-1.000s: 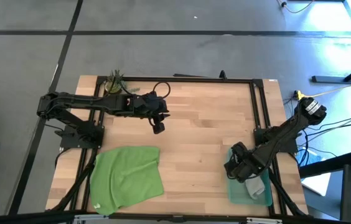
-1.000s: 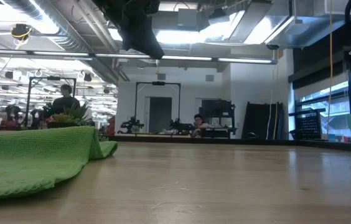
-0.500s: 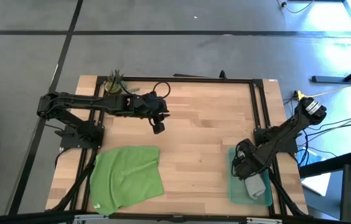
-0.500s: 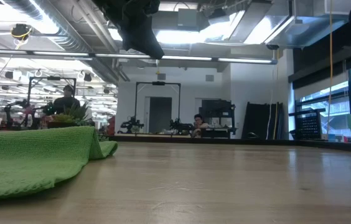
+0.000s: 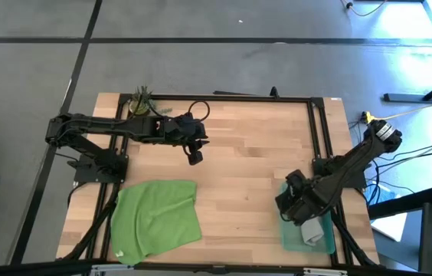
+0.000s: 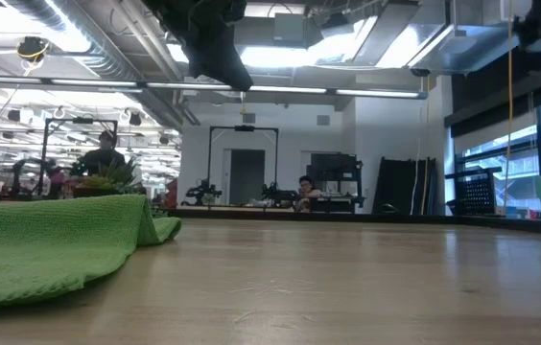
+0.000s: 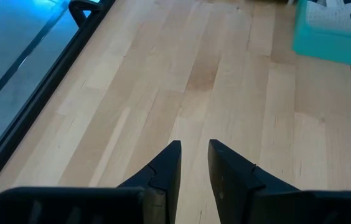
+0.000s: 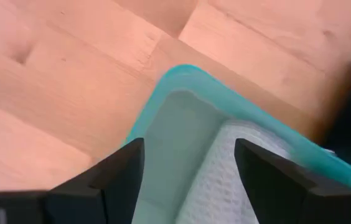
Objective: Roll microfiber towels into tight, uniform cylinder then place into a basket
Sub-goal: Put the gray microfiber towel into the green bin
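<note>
The grey microfiber towel (image 5: 315,230) lies rolled inside the teal basket (image 5: 285,239) at the table's near right; the right wrist view shows the grey towel (image 8: 238,180) against the basket's wall (image 8: 163,106). My right gripper (image 5: 296,208) hangs open above the basket's far end, its fingers (image 8: 116,171) clear of the cloth. The green towel (image 5: 156,217) lies spread flat at the near left. My left gripper (image 5: 194,157) hovers open and empty over the bare table, left of the middle.
A small potted plant (image 5: 140,102) stands at the far left corner. A black frame rail (image 5: 319,130) runs along the table's right side beside the basket. Bare wood (image 5: 247,153) lies between the green towel and the basket.
My right gripper has risen straight up from the basket, its fingers as far apart as before. The grey towel has stayed in the basket.
</note>
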